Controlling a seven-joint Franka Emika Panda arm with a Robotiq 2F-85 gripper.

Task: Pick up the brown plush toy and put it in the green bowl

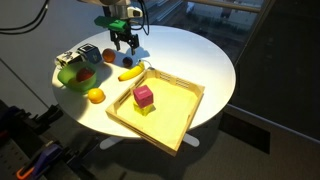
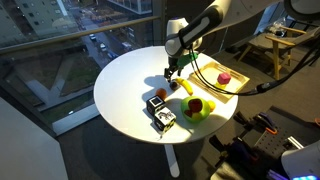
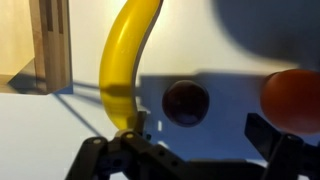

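End effector [image 3: 200, 135] spread apart, poised over brown plush toy [image 3: 186, 102], jaws straddling it for grasp; banana [image 3: 125, 60] just left; green bowl [image 1: 68, 82] awaits, near-left in an exterior view.

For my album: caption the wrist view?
Open pincer facing a brown plush toy, banana on one side, orange-red fruit on the other.

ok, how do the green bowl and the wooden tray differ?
Shape: the green bowl is round, the wooden tray is square with low walls.
Colour: the bowl is lime green, the tray is pale wood.
Size: the tray covers more tabletop than the bowl.
Contents: the bowl holds a red fruit, the tray holds a pink cube on a yellow block.
Both sit flat on the white round table.
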